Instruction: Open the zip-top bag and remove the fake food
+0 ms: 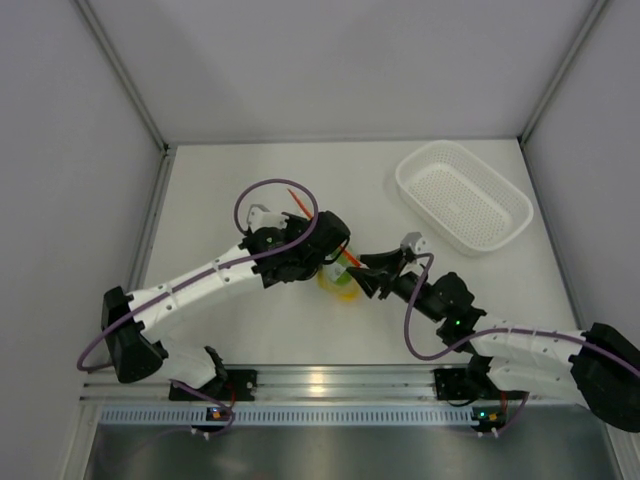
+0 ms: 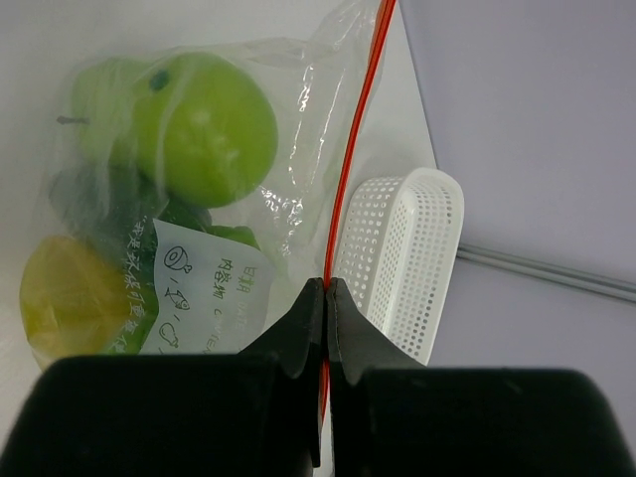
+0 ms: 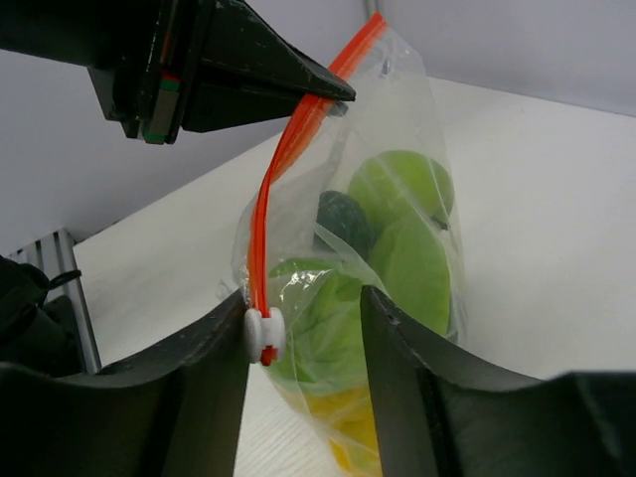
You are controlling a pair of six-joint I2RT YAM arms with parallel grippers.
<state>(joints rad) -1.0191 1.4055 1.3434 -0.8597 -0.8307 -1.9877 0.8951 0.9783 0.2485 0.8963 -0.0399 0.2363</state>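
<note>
Top view: the bag (image 1: 340,278) is mid-frame, between the left claw (image 1: 336,262) and the right claw (image 1: 366,275).

Left wrist view: the left claw is clamped on the zip strip (image 2: 348,179) at lower centre.

Right wrist view: the right claw stands half-wide astride the bag, with the slider (image 3: 263,335) against one finger. If it closes off-target it could miss the slider or yank the strip free.

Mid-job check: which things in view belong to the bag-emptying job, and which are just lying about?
In the job: zip-top bag, held at its orange-red zip strip by the shut left gripper; fake food inside it; right gripper, jaws apart around the bag near the white slider.
Lying about: white perforated basket, back right.
</note>
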